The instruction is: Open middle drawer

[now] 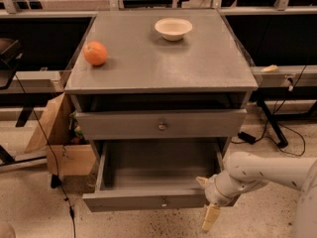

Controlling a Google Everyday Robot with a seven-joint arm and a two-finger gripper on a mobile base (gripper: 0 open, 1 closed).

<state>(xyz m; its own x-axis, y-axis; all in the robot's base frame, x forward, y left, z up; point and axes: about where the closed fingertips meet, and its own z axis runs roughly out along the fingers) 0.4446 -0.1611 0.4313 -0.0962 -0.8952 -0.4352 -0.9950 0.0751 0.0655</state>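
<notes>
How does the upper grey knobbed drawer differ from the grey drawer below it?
The upper grey drawer is slightly open, the lower grey drawer pulled out. The upper hides its inside; the lower shows it bare, the gripper at its right front corner. Both have one small round knob.

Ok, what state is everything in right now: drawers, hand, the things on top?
middle drawer: pulled well out, nothing visible inside.
upper drawer: slightly out, with a dark gap behind its front.
hand: open, fingers either side of the middle drawer front's right end.
bowl: upright on the cabinet top, looks empty.
orange: whole, on the cabinet top's left side.
</notes>
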